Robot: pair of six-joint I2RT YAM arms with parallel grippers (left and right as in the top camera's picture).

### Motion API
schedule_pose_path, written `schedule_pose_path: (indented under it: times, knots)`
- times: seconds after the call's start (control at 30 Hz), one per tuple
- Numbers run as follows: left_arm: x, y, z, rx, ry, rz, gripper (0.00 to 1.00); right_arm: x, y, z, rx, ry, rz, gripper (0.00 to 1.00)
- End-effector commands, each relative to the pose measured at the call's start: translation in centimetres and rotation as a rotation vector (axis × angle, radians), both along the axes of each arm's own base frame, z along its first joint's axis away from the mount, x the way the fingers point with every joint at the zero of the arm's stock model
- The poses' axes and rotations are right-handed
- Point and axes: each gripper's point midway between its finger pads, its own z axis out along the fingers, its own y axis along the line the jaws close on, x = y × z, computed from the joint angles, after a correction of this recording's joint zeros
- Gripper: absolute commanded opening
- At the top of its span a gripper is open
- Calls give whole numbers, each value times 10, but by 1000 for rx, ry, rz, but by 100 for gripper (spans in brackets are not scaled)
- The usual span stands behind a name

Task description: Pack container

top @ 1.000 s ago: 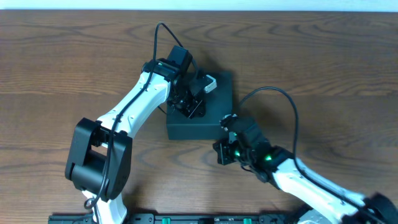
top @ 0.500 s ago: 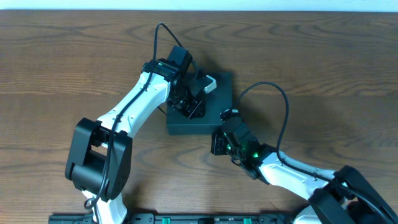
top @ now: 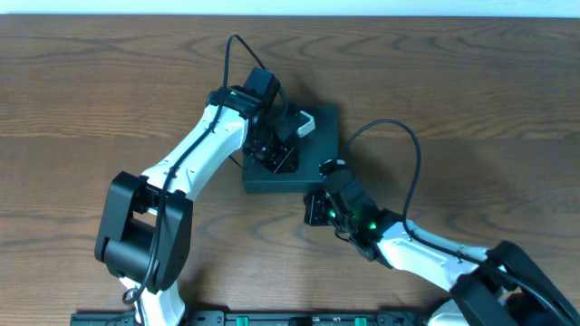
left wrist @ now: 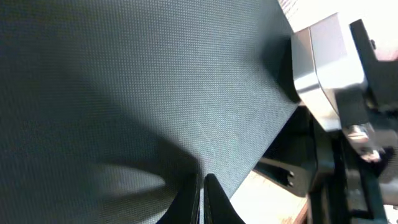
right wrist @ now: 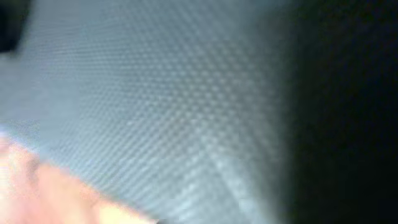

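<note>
Left claw [left wrist: 201, 200], fingers together, tips over the container [left wrist: 155, 81] near its edge. Right claw [top: 316, 206] sits at its near corner; that wrist view shows only blurred weave, so I cannot tell its state. Overhead alone shows the container mid-counter [top: 471, 109].
</note>
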Motion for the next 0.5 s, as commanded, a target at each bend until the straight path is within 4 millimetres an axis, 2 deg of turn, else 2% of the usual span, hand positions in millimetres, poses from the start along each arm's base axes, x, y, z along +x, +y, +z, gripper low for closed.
schedule_pose_path:
  times: [0.0, 0.1, 0.23, 0.3, 0.37, 0.47]
  knots:
    - [-9, 8, -2, 33, 26, 4, 6, -22, 25, 27, 115, -8, 170, 2]
    - [-4, 6, 15, 14, -13, 8, 6, -20, 26, 55, 142, -95, 200, 2]
    - [5, 3, 56, -29, -118, 30, 6, -13, 14, 99, 160, -243, 193, 2]
    - [11, 5, 89, -58, -193, 66, 6, -3, -8, 121, 141, -316, 113, 2]
    - [18, 16, 124, -60, -280, 145, 6, 5, -34, 142, 100, -406, 55, 2]
    - [15, 32, 166, -79, -388, 214, 6, 7, -65, 160, 53, -483, 16, 2]
